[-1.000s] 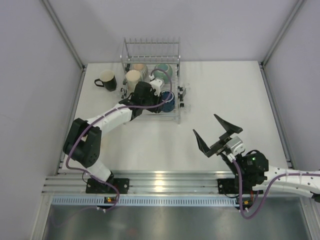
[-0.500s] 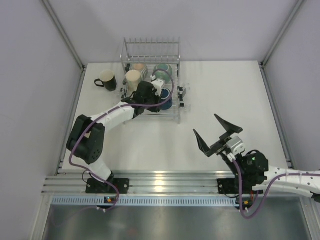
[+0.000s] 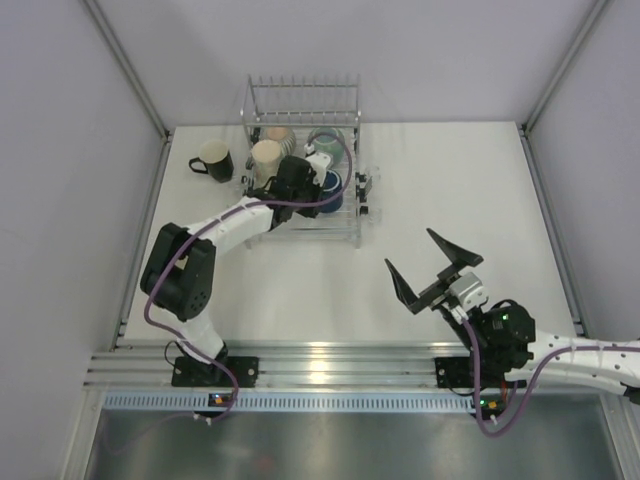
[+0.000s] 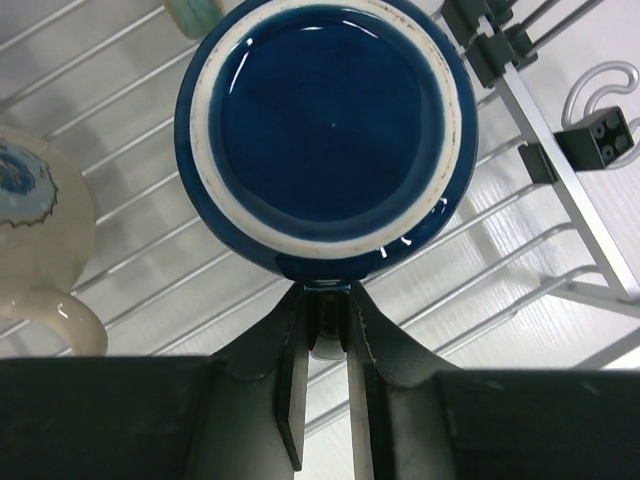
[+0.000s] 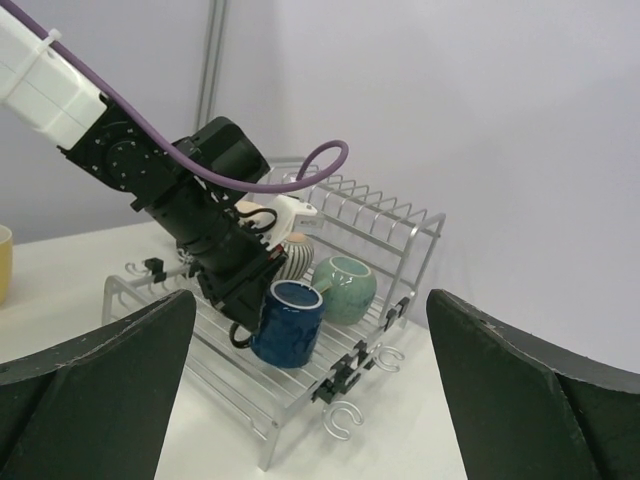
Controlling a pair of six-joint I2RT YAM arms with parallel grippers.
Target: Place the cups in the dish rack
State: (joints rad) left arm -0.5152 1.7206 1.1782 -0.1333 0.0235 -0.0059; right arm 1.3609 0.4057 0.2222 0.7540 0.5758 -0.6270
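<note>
The silver wire dish rack (image 3: 303,84) stands at the back of the table. My left gripper (image 3: 318,192) is shut on the handle of the dark blue mug (image 3: 334,186), which sits mouth down on or just above the rack's wires (image 4: 150,250). The mug (image 4: 325,130) fills the left wrist view, with my gripper (image 4: 325,330) below it. In the rack are a teal-green cup (image 3: 326,140), a ribbed beige cup (image 3: 279,136) and a tall cream cup (image 3: 266,157). A black mug with cream inside (image 3: 214,160) stands on the table left of the rack. My right gripper (image 3: 430,265) is open and empty.
The right wrist view shows the rack (image 5: 300,385), the blue mug (image 5: 287,323), the teal-green cup (image 5: 345,288) and a cut-off yellowish thing (image 5: 3,262) at the left edge. Wire hooks (image 5: 345,420) hang off the rack's near side. Grey walls enclose the table.
My left gripper has carried the dark blue mug farther back into the rack, closer to the teal-green cup. The right arm has not moved.
</note>
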